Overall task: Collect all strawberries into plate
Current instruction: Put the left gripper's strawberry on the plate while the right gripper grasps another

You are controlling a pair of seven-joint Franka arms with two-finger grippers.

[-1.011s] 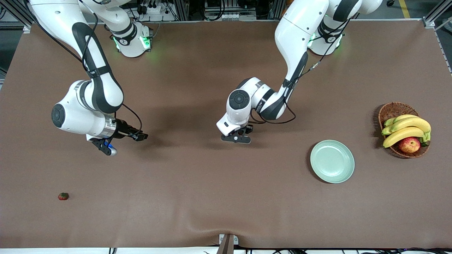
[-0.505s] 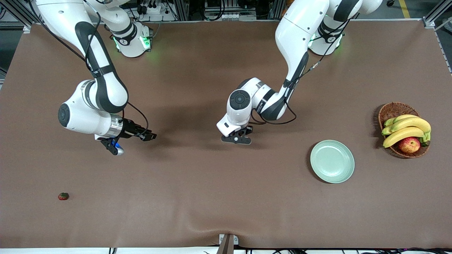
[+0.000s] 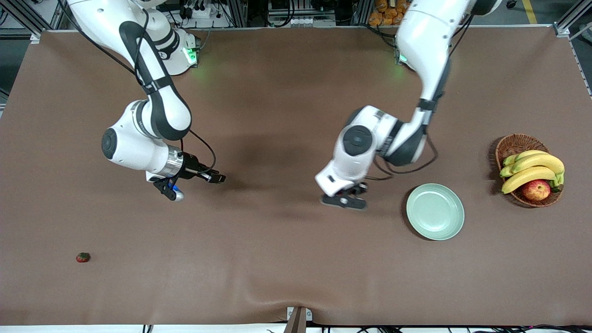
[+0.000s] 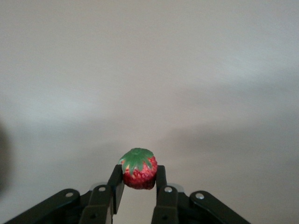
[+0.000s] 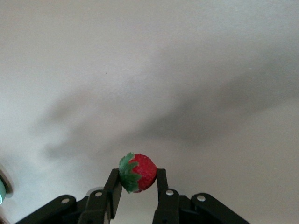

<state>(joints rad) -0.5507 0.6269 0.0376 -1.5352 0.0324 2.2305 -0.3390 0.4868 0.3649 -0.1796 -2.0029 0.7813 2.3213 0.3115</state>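
My left gripper (image 3: 344, 200) hangs over the brown table beside the pale mint-green plate (image 3: 435, 211), toward the right arm's end of it. It is shut on a strawberry (image 4: 138, 169), red with a green cap, pinched between the fingertips (image 4: 138, 173). My right gripper (image 3: 218, 177) is over the table farther toward the right arm's end, also shut on a strawberry (image 5: 138, 172). A third strawberry (image 3: 83, 257) lies on the table near the front camera at the right arm's end. The plate holds nothing.
A brown wicker basket (image 3: 513, 143) with bananas (image 3: 532, 169) and a red-yellow apple (image 3: 536, 189) stands at the left arm's end, next to the plate. The brown table cover (image 3: 277, 259) has a wrinkle near its front edge.
Both arms have moved toward the left arm's end of the table, each carrying its strawberry. The left gripper has come close beside the plate. The loose strawberry has not moved.
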